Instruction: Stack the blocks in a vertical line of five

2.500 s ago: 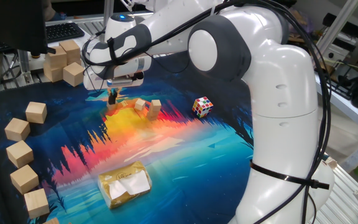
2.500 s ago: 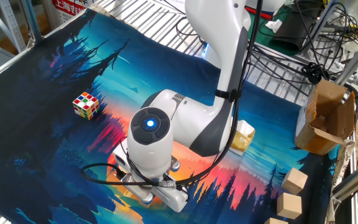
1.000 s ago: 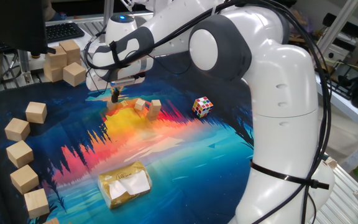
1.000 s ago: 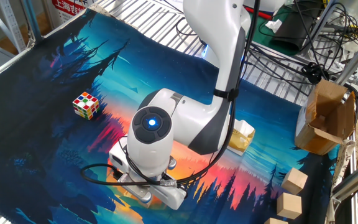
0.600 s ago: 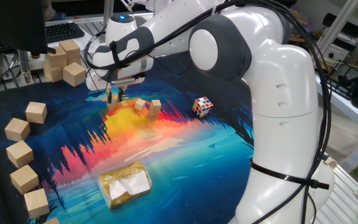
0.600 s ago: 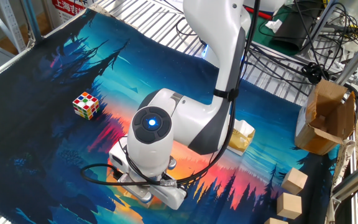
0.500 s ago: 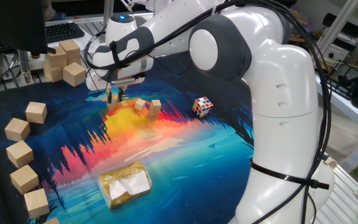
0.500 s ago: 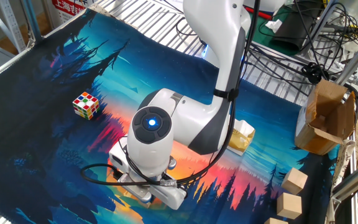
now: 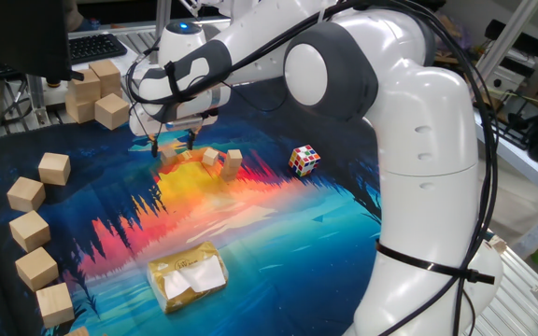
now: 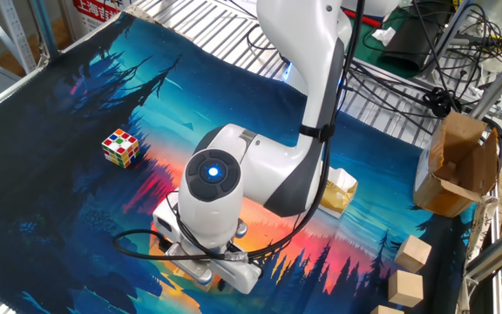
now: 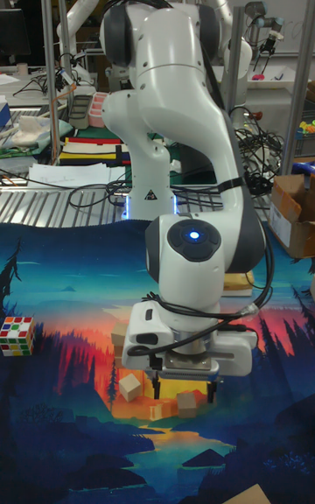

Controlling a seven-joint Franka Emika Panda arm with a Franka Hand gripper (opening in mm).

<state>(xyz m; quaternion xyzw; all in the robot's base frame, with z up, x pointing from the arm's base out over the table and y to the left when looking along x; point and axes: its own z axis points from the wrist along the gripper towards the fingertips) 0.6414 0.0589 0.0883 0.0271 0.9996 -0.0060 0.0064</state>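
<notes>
Glossy white plastic robot arm (image 9: pixel 418 140) catching light above a matt printed cloth mat (image 9: pixel 278 224); small matt tan wooden blocks (image 9: pixel 222 159) showing bare grain; crinkled glossy yellow packet (image 9: pixel 188 274) shining.

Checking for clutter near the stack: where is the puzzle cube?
In one fixed view, the puzzle cube sits on the mat, right of the small blocks.

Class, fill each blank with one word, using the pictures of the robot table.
1. The tool is ___, gripping nothing.
2. Near the blocks lies a multicoloured ___ cube.
3. The packet on the mat is coloured ___.

Missing words: open; puzzle; yellow
</notes>
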